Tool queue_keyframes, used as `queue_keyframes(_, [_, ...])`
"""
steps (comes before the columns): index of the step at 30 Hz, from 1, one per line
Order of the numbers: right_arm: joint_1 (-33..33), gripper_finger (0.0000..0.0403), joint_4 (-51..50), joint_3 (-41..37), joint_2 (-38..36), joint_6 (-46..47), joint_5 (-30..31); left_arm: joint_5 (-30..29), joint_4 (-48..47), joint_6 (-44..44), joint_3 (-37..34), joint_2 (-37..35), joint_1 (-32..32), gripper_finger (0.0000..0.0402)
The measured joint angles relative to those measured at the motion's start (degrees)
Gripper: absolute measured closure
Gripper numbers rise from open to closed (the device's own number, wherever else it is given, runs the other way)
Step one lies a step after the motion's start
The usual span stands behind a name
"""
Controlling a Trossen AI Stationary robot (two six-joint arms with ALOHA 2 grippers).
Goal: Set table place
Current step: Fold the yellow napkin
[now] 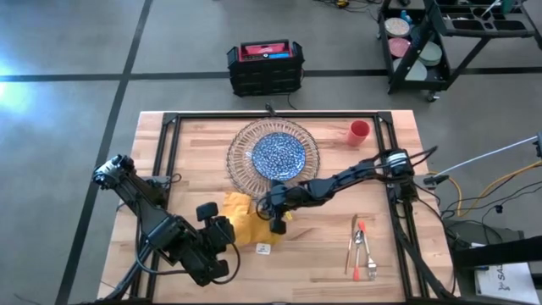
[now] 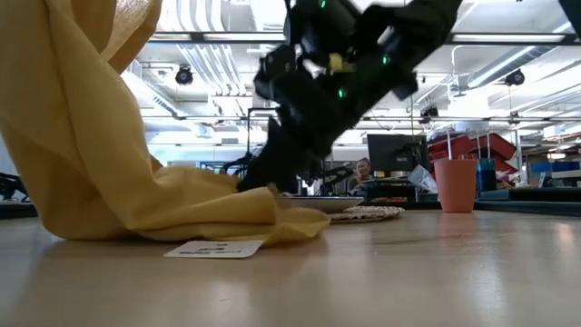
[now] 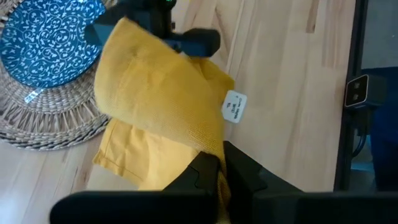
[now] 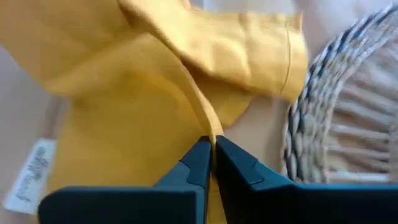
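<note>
Right gripper [image 4: 211, 152] is clamped on a fold of the yellow napkin [image 1: 241, 222], jaws pinched tight with cloth between them. Left gripper [image 3: 221, 165] also closed on the napkin, at the opposite corner, lifting that end off the table [image 1: 322, 263]; low view shows the cloth rising tall on one side and draping down flat on the other. Napkin sits on the front-left of the table, just beside the ribbed charger [image 1: 246, 165] with the blue plate [image 1: 279, 154] on it, one edge near or touching the charger rim, can't tell which. Both arms equally near, since both hold it. Napkin's long axis runs roughly left-right between the two grippers, white tag [image 1: 263, 248] on the table-front side. Judgement: the cloth is bunched, so the next move likely needs the two grippers pulling apart along that axis to spread it. Red cup [image 1: 359, 132] back-right; cutlery [image 1: 362, 247] front-right, handles pointing mixed ways, well apart from the napkin.
</note>
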Motion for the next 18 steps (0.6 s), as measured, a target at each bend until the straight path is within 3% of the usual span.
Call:
queue_keyframes(4, [1.36, 0.0402, -4.65, 0.0, -4.21, -0.39, 3.32, -1.54, -1.44, -0.26, 0.0, 0.0, 0.0, 0.0401])
queue_keyframes(9, [3.46, 0.0402, -13.55, -0.02, -12.54, -0.54, 10.22, -9.01, -5.46, -5.13, 0.39, -0.46, 0.07, 0.0401])
queue_keyframes(14, [5.33, 0.0403, -18.52, 0.0, -20.85, -0.45, 12.43, -12.19, -7.57, -6.74, 0.46, -2.87, 0.2, 0.0401])
queue_keyframes(18, [6.02, 0.0403, -23.7, 0.01, -23.33, 3.06, 11.99, -13.51, -7.65, -7.59, 0.46, -3.99, 0.15, 0.0402])
